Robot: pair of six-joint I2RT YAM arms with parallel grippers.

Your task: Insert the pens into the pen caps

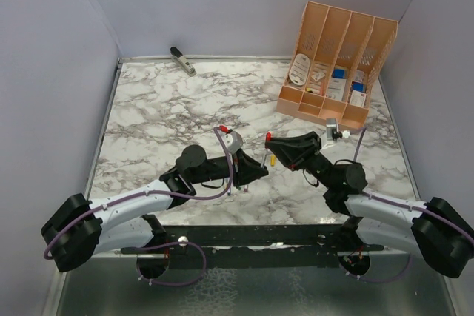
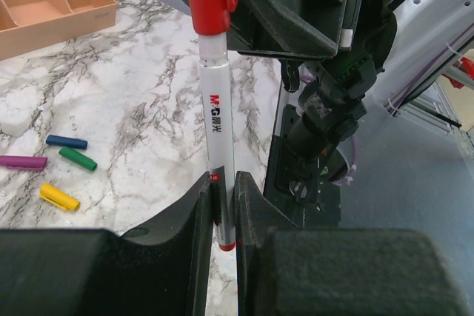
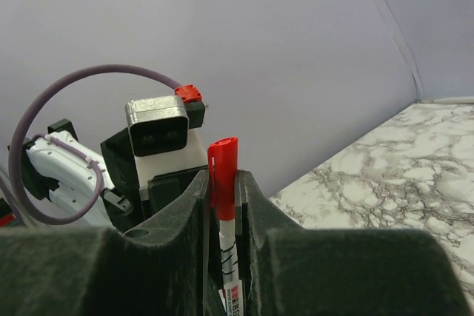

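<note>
Both arms meet above the middle of the marble table [image 1: 163, 109] and they hold the same pen [image 2: 217, 116] between them. The left end effector [image 2: 224, 199] is almost closed: its two black fingers [image 2: 194, 216] press on the lower part of the white barrel, and the small red end of the pen comes out just below them. The pen stands nearly upright in this grip, above the table and not touching it as far as I can tell. The right end effector [image 3: 224, 192] is also closed to a narrow gap, and it grips the red cap [image 3: 222, 172], which sits on the upper end of the pen; the tip of the cap rises a little above the fingers [image 3: 255, 197], and the printed barrel continues down between them. In the top view the red cap shows as a small red spot between the two end effectors. Four other caps lie loose on the table beside the pen: the blue cap [image 2: 67, 141] and the green cap [image 2: 78, 158] are close together, the purple cap [image 2: 22, 161] is just beside them, and the yellow cap [image 2: 59, 196] is a little apart. A peach organizer [image 1: 337, 64] with several compartments stands at the far right of the table, and a grey tool [image 1: 183, 60] lies at the far edge.
</note>
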